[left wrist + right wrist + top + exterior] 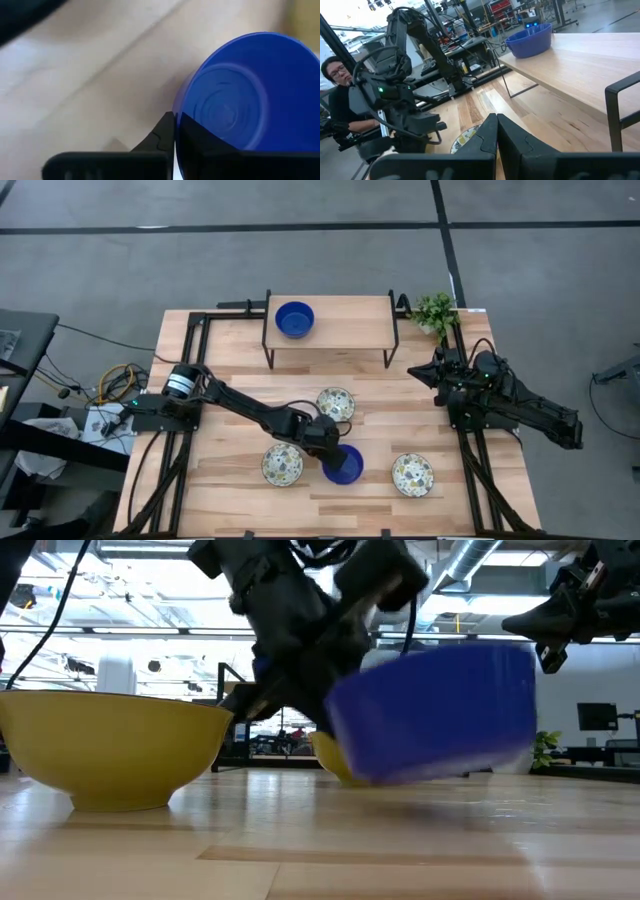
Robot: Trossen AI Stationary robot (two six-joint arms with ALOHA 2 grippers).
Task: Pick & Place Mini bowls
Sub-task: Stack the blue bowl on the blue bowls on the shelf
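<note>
High view: left hand (338, 452) clamped on blue mini bowl (345, 467), front centre of tabletop (230, 370), between two floral bowls (283, 465). Right hand (418, 370) clenched, parked near plant (435, 311).

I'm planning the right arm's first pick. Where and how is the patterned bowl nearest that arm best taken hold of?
Probably by its rim. The patterned bowl sits upright, mouth up, apart from its neighbours, so its thin wall suits a pinch from above, one finger inside and one outside. The side facing the right end effector looks best, away from the left end effector, which pinches the blue bowl that same way.
</note>
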